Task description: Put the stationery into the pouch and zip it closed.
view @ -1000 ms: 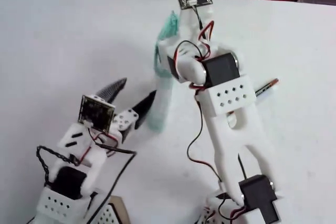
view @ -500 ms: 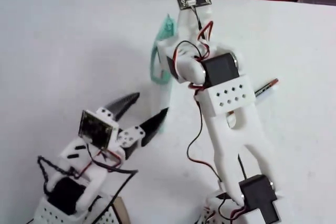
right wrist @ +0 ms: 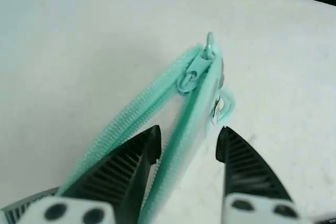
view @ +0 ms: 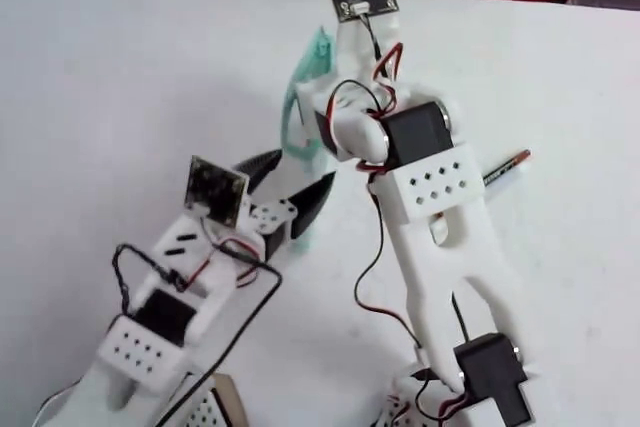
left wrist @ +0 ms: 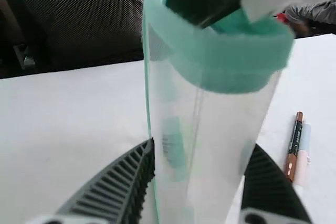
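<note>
Above the middle of the table [view: 120,77], the pouch [view: 296,132] stands tilted, with its zipper end uppermost and its lower end near the surface. I judge it light, soft and slick: the clear film walls will buckle under pressure, while the mint zipper band along the top is firmer. Take hold of the band or a seam, never the film alone. The slider [right wrist: 198,69] sits at one end and the two rows of teeth spread apart, so the mouth reads as open. The right gripper [right wrist: 189,141] is narrowed on the zipper band and carries the pouch. The left gripper [left wrist: 203,149] is wide, one finger on each side of the lower body; I cannot tell whether the pads touch it. The pen [left wrist: 295,142] lies on the table, outside the pouch, on the far side of the right arm.
</note>
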